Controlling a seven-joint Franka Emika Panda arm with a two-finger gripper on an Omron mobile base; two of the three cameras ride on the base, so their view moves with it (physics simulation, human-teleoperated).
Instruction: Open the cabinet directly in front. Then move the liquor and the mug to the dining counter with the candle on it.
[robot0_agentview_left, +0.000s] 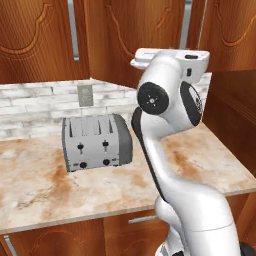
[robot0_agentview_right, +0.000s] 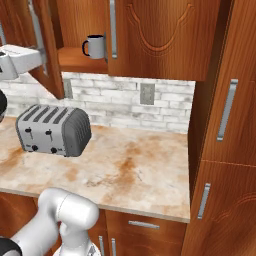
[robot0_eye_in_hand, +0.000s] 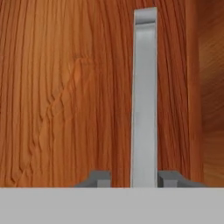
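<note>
The cabinet (robot0_agentview_right: 160, 40) door hangs swung open above the counter (robot0_agentview_right: 130, 170), the mug (robot0_agentview_right: 95, 46) inside on its shelf, and the gripper (robot0_eye_in_hand: 132, 178) straddles the door's handle (robot0_eye_in_hand: 144, 96), jaws slightly apart, either side of the bar, toaster (robot0_agentview_left: 96, 142) below.

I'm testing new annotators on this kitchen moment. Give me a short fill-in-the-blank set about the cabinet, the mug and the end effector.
1. The mug stands on a shelf inside the open ____.
2. In the hand view, the end effector's two fingertips flank the door's silver bar ____.
3. The grey appliance standing on the worktop is a ____.
4. On the brick wall behind the toaster sits an electrical ____.

Missing words: cabinet; handle; toaster; outlet
</note>
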